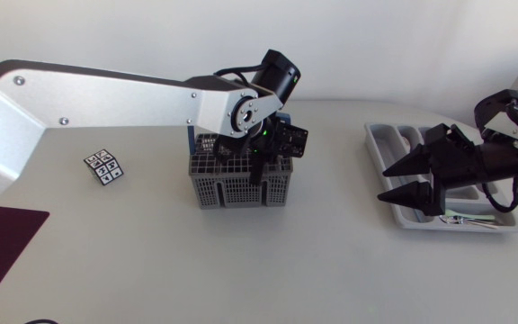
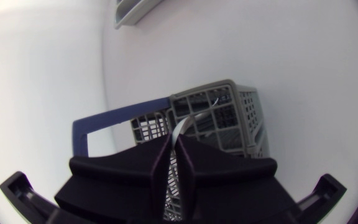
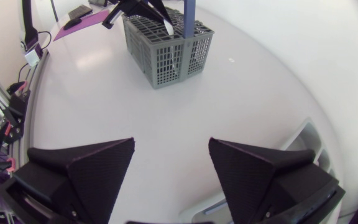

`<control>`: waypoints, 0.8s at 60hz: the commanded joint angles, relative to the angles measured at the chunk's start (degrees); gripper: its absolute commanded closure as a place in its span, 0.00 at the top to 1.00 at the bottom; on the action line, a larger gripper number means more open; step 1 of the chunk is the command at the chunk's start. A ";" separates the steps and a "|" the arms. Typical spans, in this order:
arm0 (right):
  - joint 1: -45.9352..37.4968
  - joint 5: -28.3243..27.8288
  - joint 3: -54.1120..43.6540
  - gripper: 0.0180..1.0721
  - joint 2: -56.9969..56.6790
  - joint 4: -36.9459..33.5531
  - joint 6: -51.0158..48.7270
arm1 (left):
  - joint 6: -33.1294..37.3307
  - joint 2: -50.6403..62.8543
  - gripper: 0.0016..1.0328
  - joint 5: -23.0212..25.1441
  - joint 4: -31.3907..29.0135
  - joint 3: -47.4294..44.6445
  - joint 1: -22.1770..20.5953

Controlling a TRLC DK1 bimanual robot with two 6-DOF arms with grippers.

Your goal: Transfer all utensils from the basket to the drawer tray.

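utensil (image 2: 184,123): a thin, flat, silver-grey strip. only its upper part shows above the basket (image 1: 232,191).

long axis: close to upright. the top end sits at the left gripper (image 2: 174,140); the lower end runs down into a compartment of the basket.

basket: grey mesh with a blue handle (image 2: 104,124). it stands near the middle of the table (image 1: 241,279), toward the far edge.

left arm: stretched from the table's left edge to above the basket, wrist turned downward. its fingers are pressed onto the utensil from both sides.

tray (image 1: 378,144): grey, divided, at the table's right edge.

right arm: enters from the right edge. the right gripper (image 1: 383,184) is tilted halfway down over the tray's left side, tips pointing toward the basket, fingers spread wide apart.
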 commanded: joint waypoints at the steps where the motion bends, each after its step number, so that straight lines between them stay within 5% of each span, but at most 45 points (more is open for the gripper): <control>1: 0.58 0.13 -2.26 0.82 -1.48 0.38 1.14 | 1.65 -0.90 0.03 -0.30 -1.45 0.42 -0.34; 48: 1.46 0.22 -6.13 0.82 -5.08 1.52 1.06 | 4.55 -4.15 0.03 -0.56 -6.72 4.64 -0.95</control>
